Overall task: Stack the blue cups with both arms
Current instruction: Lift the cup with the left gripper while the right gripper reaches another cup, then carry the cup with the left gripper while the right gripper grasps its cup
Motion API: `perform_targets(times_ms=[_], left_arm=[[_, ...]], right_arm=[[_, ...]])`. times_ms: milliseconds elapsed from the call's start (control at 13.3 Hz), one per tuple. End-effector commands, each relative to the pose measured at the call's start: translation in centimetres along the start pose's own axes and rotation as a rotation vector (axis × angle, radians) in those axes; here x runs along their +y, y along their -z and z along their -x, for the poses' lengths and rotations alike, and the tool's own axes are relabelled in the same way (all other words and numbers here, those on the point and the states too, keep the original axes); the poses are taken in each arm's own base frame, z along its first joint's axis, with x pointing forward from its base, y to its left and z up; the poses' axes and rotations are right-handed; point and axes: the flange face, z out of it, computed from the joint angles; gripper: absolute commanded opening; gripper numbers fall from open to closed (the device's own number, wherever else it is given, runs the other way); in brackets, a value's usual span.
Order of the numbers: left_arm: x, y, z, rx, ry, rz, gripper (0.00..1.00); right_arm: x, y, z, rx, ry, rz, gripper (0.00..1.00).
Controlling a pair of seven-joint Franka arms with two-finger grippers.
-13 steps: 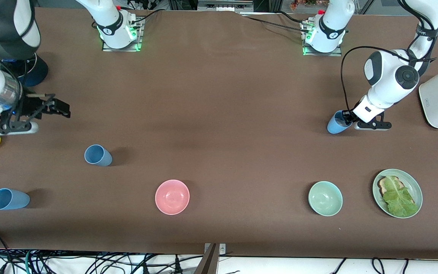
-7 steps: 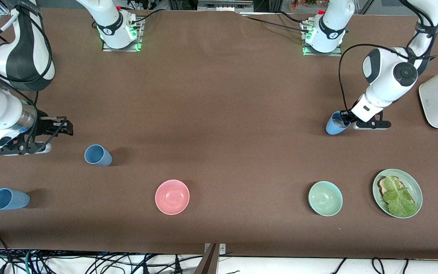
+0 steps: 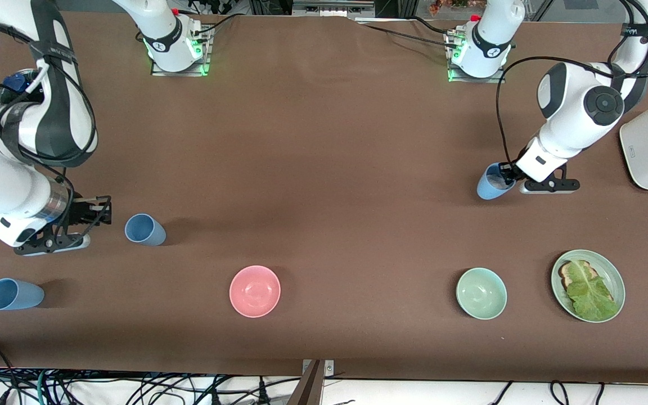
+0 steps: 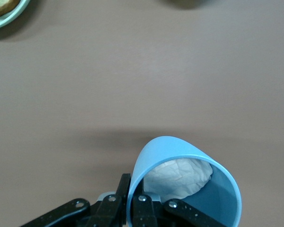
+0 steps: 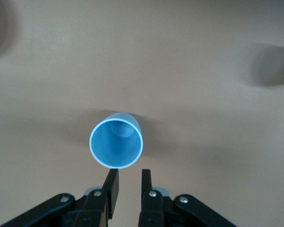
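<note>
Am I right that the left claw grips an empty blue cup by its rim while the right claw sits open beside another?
Not quite: the held blue cup isn't empty. The left wrist view shows crumpled white paper inside. The left claw does grip its rim, and the right claw sits open beside the second blue cup.

Held cup (image 3: 491,183): you see it tilted, white crumpled stuff inside.
Middle cup (image 3: 144,229): upright, empty.
Corner cup (image 3: 13,294): nearest your front camera.

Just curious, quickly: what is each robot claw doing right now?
Left gripper: closed on the rim of a blue cup.
Right gripper: open, holding nothing, beside another blue cup.
</note>
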Motion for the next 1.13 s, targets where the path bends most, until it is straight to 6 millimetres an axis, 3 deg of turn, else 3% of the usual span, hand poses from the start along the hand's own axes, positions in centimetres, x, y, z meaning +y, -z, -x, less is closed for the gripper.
perform_targets(times_ms=[0, 376, 602, 903, 1054], left_arm=[[4.7, 2.1, -0.2, -0.002, 0.062, 0.019, 0.0], [14.1, 2.6, 1.1, 0.005, 0.179, 0.037, 0.0], [20.4, 2.0, 2.4, -0.008, 0.235, 0.046, 0.0], [27.4, 1.3, 3.2, -0.016, 0.328, 0.063, 0.0], [30.5, 0.7, 3.4, -0.021, 0.362, 0.071, 0.0]], right_arm=[[1.0, -0.9, -1.1, 0.013, 0.002, -0.025, 0.28], [1.0, -6.5, -2.2, 0.006, -0.009, -0.052, 0.29], [0.9, -7.8, -1.6, -0.014, -0.008, -0.056, 0.29], [1.1, -8.0, -1.4, -0.027, 0.004, -0.06, 0.29], [1.5, -9.4, -0.5, -0.046, 0.012, -0.065, 0.29]])
